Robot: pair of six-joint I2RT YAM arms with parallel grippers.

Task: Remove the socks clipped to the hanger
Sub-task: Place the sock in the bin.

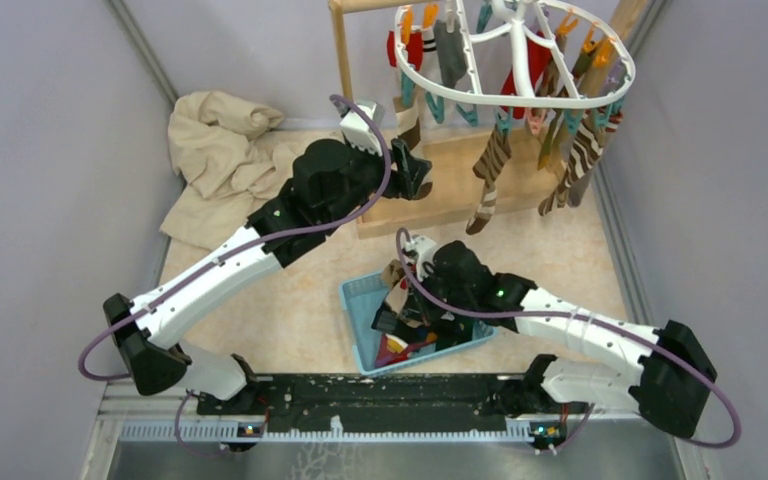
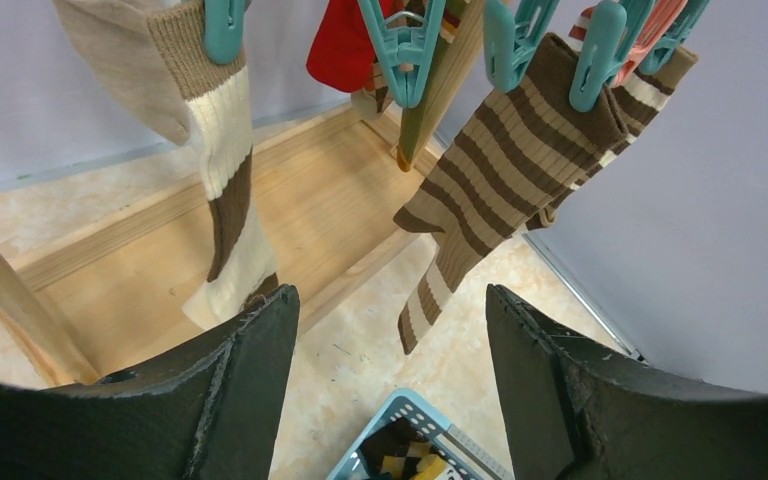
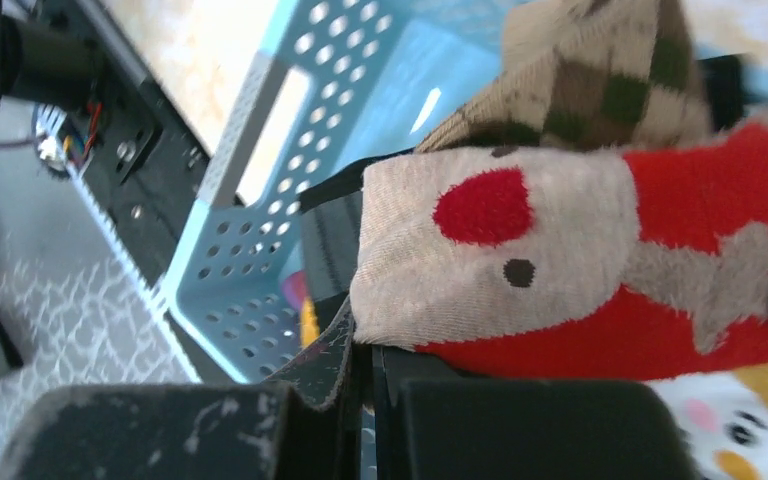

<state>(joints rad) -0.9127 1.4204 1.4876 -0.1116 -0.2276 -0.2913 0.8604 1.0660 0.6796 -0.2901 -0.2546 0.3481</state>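
Observation:
The white oval hanger (image 1: 460,95) hangs at the top right, with several socks (image 1: 490,165) clipped under it. My left gripper (image 1: 415,170) (image 2: 390,310) is open below them and holds nothing. A cream-and-brown sock (image 2: 225,180) brushes its left finger (image 2: 255,350). A brown striped sock (image 2: 500,190) hangs from teal clips (image 2: 505,40) above the right finger. My right gripper (image 1: 392,322) (image 3: 370,350) is shut on the edge of a red and beige sock (image 3: 560,260) over the blue basket (image 1: 355,300), with an argyle sock (image 3: 600,80) behind it.
The light wooden stand (image 1: 440,190) and its base board (image 2: 290,230) lie under the hanger. A large beige cloth (image 1: 220,160) is heaped at the back left. The basket (image 2: 400,410) (image 3: 260,150) holds more socks. Grey walls close in on both sides.

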